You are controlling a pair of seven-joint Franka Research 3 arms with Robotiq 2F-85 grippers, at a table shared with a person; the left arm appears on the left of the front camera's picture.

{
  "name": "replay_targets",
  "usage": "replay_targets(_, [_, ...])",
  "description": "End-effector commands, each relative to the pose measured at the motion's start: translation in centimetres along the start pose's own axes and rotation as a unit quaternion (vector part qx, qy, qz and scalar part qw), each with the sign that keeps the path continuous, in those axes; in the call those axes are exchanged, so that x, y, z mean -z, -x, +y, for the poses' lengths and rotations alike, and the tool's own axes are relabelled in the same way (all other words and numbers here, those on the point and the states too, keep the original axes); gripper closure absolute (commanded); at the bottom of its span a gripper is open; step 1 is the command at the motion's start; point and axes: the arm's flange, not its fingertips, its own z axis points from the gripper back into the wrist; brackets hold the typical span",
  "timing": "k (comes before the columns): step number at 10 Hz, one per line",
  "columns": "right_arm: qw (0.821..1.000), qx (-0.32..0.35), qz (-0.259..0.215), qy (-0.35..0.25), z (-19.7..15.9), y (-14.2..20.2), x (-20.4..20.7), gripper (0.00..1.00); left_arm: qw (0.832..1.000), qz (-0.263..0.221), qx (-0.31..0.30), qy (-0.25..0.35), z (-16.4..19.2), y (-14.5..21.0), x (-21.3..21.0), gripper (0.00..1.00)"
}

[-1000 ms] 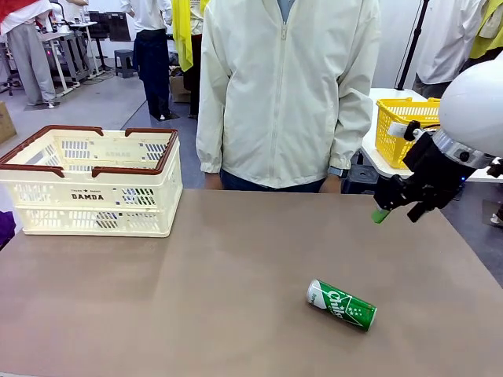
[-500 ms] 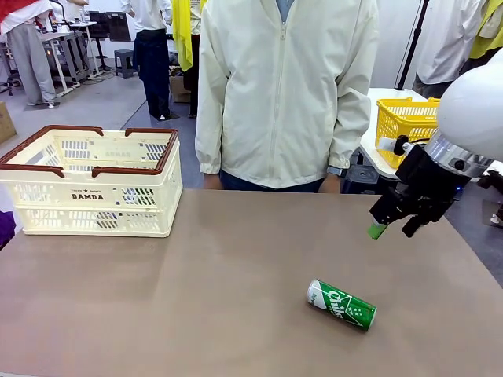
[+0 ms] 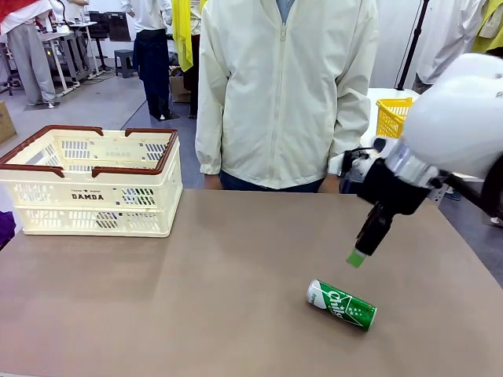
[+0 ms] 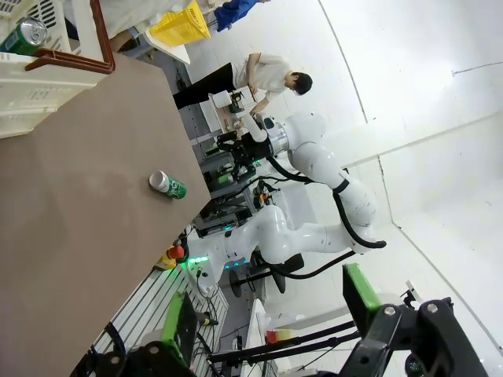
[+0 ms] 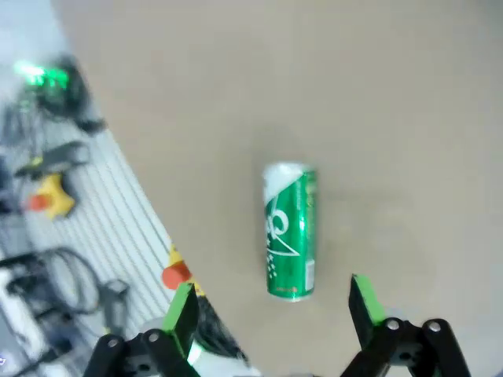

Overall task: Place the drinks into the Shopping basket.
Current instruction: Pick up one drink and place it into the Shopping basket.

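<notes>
A brown desk (image 3: 196, 298) seen from the robot's side, with a person (image 3: 287, 94) in a pale jacket standing at the far edge. At the far left sits the cream basket (image 3: 86, 196) with its dark brown rim. A green can (image 3: 341, 305) lies on its side at the near right of the desk, well apart from the basket.

The right claw (image 3: 357, 255) hangs just above and beyond the green can, pointing down at it. In its own wrist view its jaws stand wide open and empty, with the can lying lengthwise between them on the desk below. Nothing is touching the can.

The left claw (image 4: 269, 308) is also wide open and holds nothing, well away from the work. Its wrist view catches a second can (image 4: 23, 33), silver end showing, which appears to lie inside the basket.

The task looks about halfway done: one drink seems to be in, while the green can is not yet gripped, lifted or carried left across the desk to the basket.
</notes>
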Motion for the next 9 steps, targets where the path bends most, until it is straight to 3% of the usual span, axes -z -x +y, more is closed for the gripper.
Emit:
replay_targets(1, [0.996, -0.070, -0.002, 0.059, -1.3, 0.0, 1.4, 0.00, 1.000, -0.006, 0.001, 0.014, -0.3, 0.0, 0.1, 0.00])
replay_targets(2, [1.000, 0.000, 0.000, 0.000, 0.0, 0.0, 0.0, 0.00, 1.000, -0.006, 0.001, 0.014, -0.3, 0.0, 0.1, 0.00])
replay_targets(3, [0.999, -0.051, 0.012, 0.015, 0.2, -0.6, 0.8, 0.00, 1.000, -0.006, 0.001, 0.014, -0.3, 0.0, 0.1, 0.00])
replay_targets(5, [0.997, -0.059, 0.037, 0.020, -0.3, -0.8, 2.4, 0.00, 1.000, -0.006, 0.001, 0.014, -0.3, 0.0, 0.1, 0.00])
replay_targets(9, [0.996, -0.015, 0.077, 0.036, -1.4, 0.2, 10.2, 0.00, 1.000, -0.006, 0.001, 0.014, -0.3, 0.0, 0.1, 0.00])
